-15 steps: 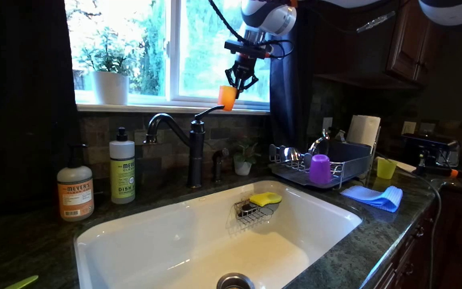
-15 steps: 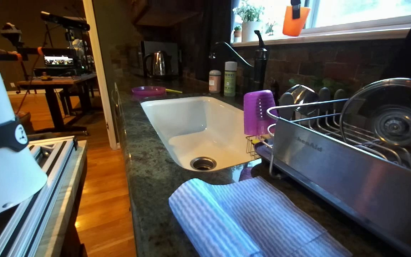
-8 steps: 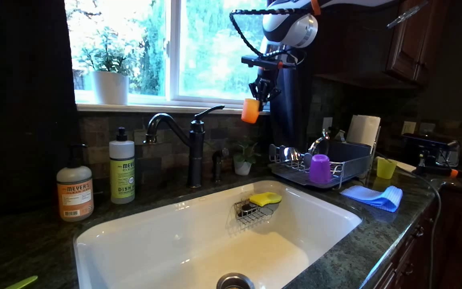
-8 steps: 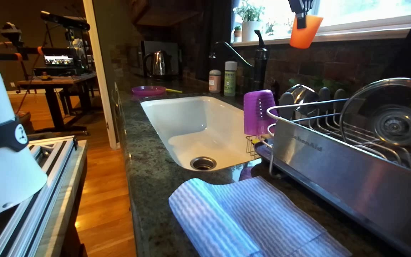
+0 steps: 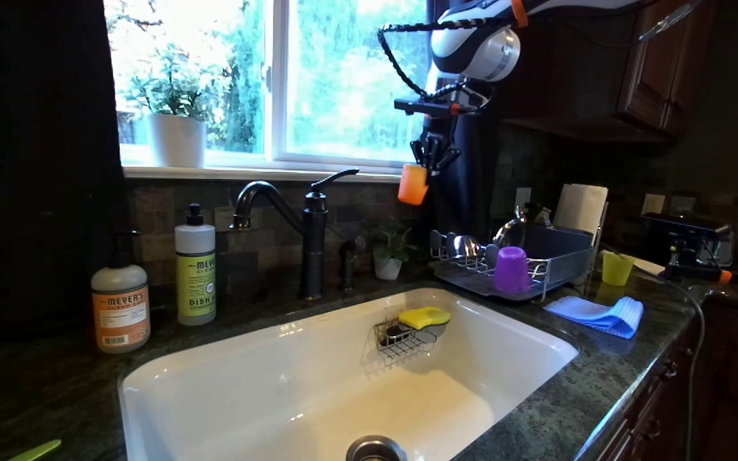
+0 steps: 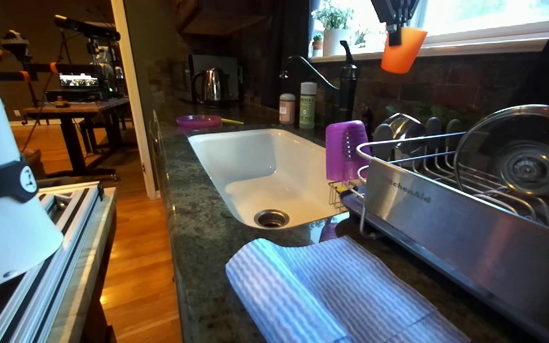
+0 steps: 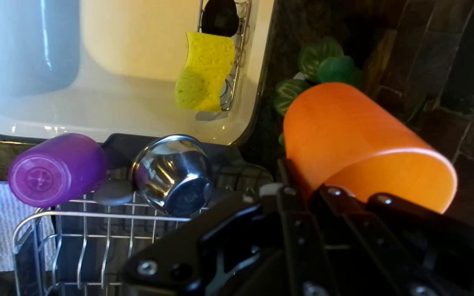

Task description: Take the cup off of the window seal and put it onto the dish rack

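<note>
gripper (image 7: 307,185) is pinching orange cup (image 7: 340,123) by rim | orange cup is hanging tilted midair, off window ledge (image 5: 234,173), higher than dish rack (image 6: 446,214) | purple cup (image 5: 512,269) is standing upside down at rack's edge | yellow sponge (image 7: 208,70) is resting on wire caddy (image 5: 402,347)

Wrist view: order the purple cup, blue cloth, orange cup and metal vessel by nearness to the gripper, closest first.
1. Orange cup: held in the gripper.
2. Metal vessel: to its left in this view.
3. Purple cup: farther left, base up.
4. Blue cloth: at the left edge.
</note>
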Controlling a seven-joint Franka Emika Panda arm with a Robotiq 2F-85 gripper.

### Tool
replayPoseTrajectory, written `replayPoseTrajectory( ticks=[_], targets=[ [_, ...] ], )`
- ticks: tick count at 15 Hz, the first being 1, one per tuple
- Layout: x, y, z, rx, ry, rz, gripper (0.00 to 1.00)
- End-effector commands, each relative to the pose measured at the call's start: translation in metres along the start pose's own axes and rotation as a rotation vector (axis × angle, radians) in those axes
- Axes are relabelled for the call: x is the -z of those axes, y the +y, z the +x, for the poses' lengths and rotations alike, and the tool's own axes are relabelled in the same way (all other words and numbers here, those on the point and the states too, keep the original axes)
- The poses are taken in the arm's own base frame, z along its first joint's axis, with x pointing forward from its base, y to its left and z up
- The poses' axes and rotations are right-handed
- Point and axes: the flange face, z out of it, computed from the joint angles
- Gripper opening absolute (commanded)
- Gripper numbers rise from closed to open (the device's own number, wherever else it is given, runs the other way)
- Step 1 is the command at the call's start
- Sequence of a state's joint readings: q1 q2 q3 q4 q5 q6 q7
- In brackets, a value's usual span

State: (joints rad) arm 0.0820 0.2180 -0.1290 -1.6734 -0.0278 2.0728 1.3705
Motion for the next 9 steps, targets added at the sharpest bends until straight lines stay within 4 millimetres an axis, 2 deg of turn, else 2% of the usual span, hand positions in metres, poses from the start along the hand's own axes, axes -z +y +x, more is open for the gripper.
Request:
replayPoseTrajectory(
  ticks=[1,6,9],
  targets=[
    [-0.002,0.036,0.021,-0.101,0.038,-0.143,0.01],
    [-0.004,0.108,0.033,-0.304,0.077,-0.349,0.01],
    [-0.004,0.155,0.04,-0.452,0.146,-0.372,0.01]
  ],
)
